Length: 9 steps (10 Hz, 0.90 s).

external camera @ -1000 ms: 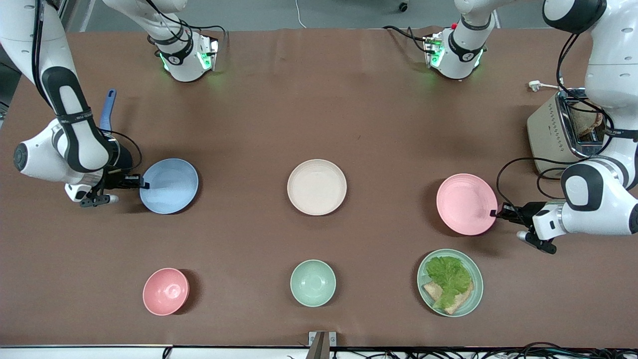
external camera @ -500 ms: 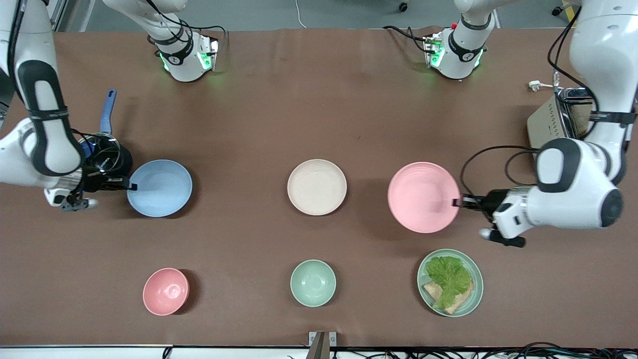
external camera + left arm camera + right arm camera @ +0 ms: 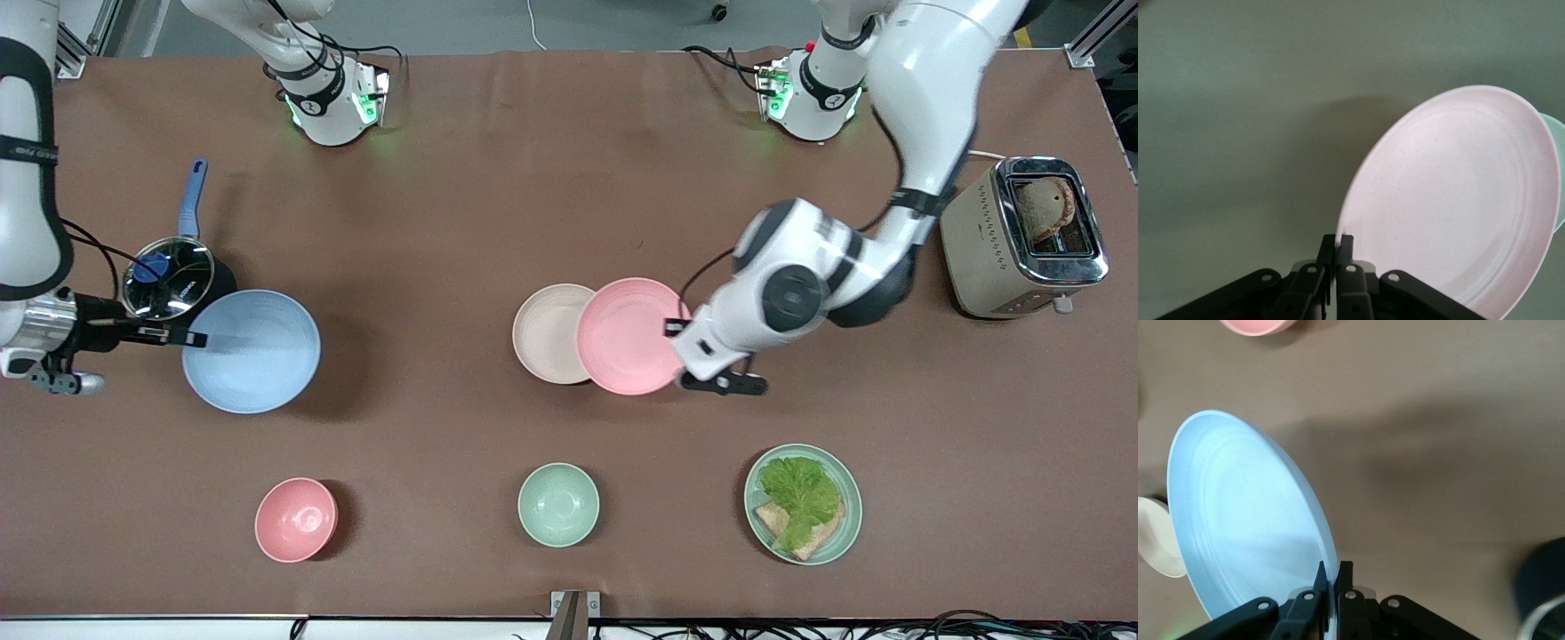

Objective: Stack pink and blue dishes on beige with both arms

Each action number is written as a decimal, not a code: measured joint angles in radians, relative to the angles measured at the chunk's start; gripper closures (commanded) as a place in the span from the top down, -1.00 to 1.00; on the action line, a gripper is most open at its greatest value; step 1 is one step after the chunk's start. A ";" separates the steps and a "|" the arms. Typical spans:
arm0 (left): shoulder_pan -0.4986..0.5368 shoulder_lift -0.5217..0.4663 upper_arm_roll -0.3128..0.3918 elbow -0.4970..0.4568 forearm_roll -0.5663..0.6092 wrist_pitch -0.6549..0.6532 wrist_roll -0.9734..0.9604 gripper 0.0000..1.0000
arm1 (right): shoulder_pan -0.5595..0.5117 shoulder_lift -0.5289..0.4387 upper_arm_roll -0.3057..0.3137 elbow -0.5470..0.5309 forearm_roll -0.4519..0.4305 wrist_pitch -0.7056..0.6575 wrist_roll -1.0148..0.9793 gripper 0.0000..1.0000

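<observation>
Four plates and two bowls are showing: the left pincer point(image 3: 669, 325) is pinching the pink plate point(image 3: 629, 336) above the beige plate point(image 3: 544, 333). The right pincer point(image 3: 197, 339) is gripping the blue plate point(image 3: 252, 351) above the brown worktop point(image 3: 498, 196).

You see the pink plate point(image 3: 629, 335), pinched at its rim by the left gripper point(image 3: 674, 326), overlapping the beige plate point(image 3: 544, 333) mid-table. The right gripper point(image 3: 194, 339) holds the blue plate point(image 3: 252, 350) above the right arm's end, beside the pot point(image 3: 169, 266).
</observation>
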 measured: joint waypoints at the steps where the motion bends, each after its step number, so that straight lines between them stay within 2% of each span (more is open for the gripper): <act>1: -0.041 0.021 0.002 -0.010 0.040 0.043 -0.039 -0.99 | 0.007 -0.002 0.063 0.001 -0.021 0.031 0.097 -0.99; 4: -0.106 0.094 0.003 -0.018 0.105 0.142 -0.139 -0.93 | 0.022 -0.002 0.287 -0.012 -0.099 0.131 0.401 -0.99; 5: -0.119 0.110 0.003 -0.018 0.107 0.157 -0.159 -0.71 | 0.026 -0.002 0.348 -0.024 -0.105 0.153 0.472 -0.99; 6: -0.127 0.117 0.003 -0.018 0.107 0.164 -0.170 0.28 | 0.030 -0.002 0.401 -0.044 -0.106 0.181 0.527 -0.99; 7: -0.129 0.117 0.003 -0.016 0.107 0.171 -0.175 0.99 | 0.031 -0.002 0.453 -0.070 -0.107 0.223 0.580 -0.99; 9: -0.123 0.113 0.005 -0.001 0.107 0.187 -0.190 1.00 | 0.034 -0.002 0.547 -0.125 -0.107 0.323 0.676 -0.99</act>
